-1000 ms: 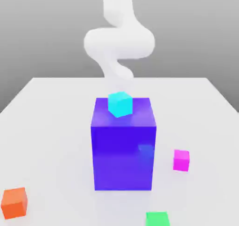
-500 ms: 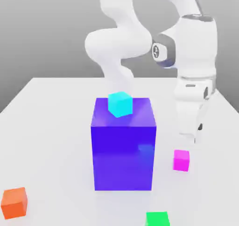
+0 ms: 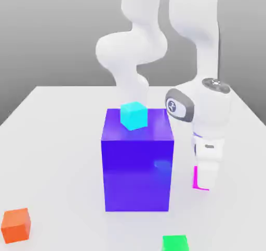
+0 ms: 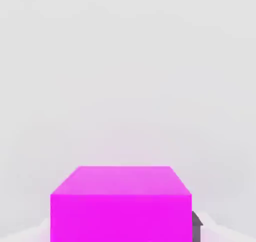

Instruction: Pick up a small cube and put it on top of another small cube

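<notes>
Clamping the small magenta cube point(image 3: 196, 176) at the lower right of the exterior view, beside the big blue-purple block point(image 3: 137, 162), the gripper point(image 3: 202, 185) pinches its opposite flat sides. It looks light, rigid and smooth, so a centred squeeze should hold it.

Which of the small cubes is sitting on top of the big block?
The cyan cube. It rests on the blue-purple block; the orange, green and magenta cubes sit on the table.
</notes>
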Controlling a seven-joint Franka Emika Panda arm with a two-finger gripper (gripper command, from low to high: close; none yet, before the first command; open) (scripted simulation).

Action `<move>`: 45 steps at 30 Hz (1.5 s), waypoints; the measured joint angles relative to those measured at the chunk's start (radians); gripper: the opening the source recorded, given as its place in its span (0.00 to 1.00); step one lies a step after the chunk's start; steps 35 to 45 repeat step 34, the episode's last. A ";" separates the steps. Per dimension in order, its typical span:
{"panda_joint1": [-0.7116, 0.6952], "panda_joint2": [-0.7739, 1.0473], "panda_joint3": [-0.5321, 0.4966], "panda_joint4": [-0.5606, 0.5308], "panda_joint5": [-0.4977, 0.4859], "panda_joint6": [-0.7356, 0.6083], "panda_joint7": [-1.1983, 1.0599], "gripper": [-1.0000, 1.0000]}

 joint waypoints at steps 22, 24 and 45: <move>-0.198 -0.104 -0.123 0.399 0.134 -0.504 0.308 0.00; -0.223 -0.073 -0.154 0.471 0.154 -0.546 0.359 0.00; -0.268 0.098 -0.154 0.549 0.221 -0.456 0.373 1.00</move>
